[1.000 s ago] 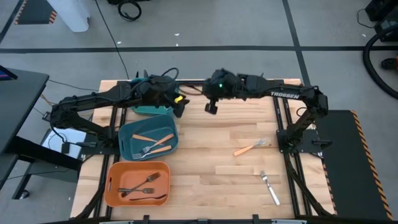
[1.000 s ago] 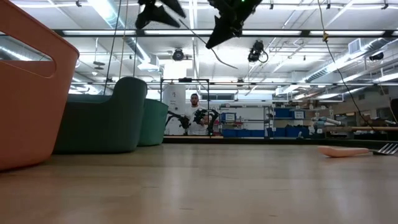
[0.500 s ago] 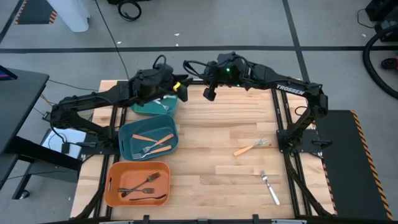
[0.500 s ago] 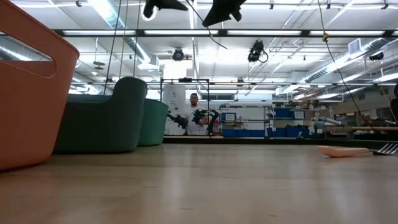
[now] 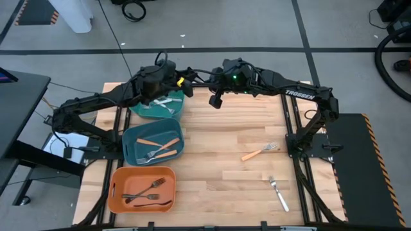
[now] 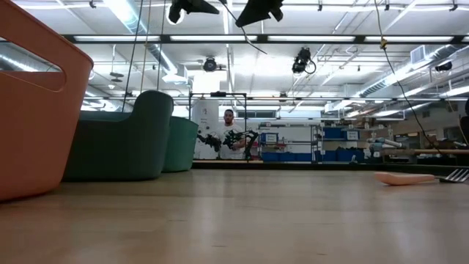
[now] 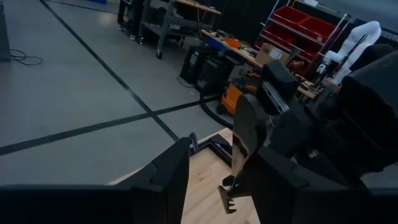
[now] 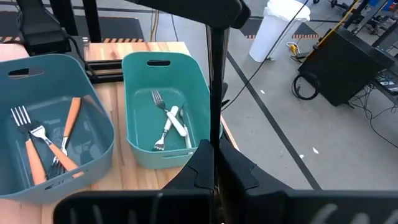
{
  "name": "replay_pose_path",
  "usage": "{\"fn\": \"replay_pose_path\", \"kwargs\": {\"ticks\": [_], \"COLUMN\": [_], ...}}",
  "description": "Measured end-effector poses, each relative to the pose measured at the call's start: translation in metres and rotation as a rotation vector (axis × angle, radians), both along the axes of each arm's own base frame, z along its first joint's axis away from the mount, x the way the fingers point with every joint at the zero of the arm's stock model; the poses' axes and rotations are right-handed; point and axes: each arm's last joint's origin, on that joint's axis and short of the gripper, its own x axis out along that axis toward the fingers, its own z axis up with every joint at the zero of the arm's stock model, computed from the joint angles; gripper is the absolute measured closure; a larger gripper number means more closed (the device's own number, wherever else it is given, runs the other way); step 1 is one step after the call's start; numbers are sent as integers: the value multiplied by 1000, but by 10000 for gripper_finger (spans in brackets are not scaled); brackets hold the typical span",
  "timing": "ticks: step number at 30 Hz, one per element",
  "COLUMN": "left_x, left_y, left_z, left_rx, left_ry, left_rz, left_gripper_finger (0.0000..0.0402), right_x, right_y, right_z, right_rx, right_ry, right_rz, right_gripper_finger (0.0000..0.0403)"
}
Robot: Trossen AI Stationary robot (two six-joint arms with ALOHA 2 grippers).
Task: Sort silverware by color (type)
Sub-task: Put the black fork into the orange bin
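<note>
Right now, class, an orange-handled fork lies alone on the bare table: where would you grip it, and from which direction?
Grip the orange-handled fork at mid-handle, coming straight down. It lies flat with open wood all around, and the handle is its longest part, clear of the tines.

high: you look straight down on the whole table [image 5: 218, 160] | low: level at tabletop, facing the room — close beside the orange bin [image 6: 33, 95] | wrists: they face opposite sides, left looking right and right looking left — right sees the teal bin [image 8: 163, 81], shared with high.

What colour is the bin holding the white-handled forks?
Teal bin, clearest in the right wrist view.
</note>
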Motion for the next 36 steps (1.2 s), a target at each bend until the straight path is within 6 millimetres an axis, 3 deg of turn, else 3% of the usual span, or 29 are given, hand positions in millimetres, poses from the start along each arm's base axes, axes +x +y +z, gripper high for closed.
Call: {"fn": "replay_pose_path", "kwargs": {"ticks": [9,18,27,36], "left_x": [3,18,13,-11], "left_y": [2,5,2,-16], "left_z": [2,-7,-3,4], "left_rx": [58,88,146,151], "left_ry": [7,36,67,162], "left_rz": [-34,-88,-132,-178], "left_gripper_finger": [281,389,394,395], "right_x": [1,1,2,5], "right_y": [1,1,1,13], "right_z": [0,-2,-1,2], "right_rx": [5,5,3,11], "right_ry": [-1,12,-2,-35], "right_rz": [10,13,15,38], "right_gripper_finger": [394,394,386,328]}}
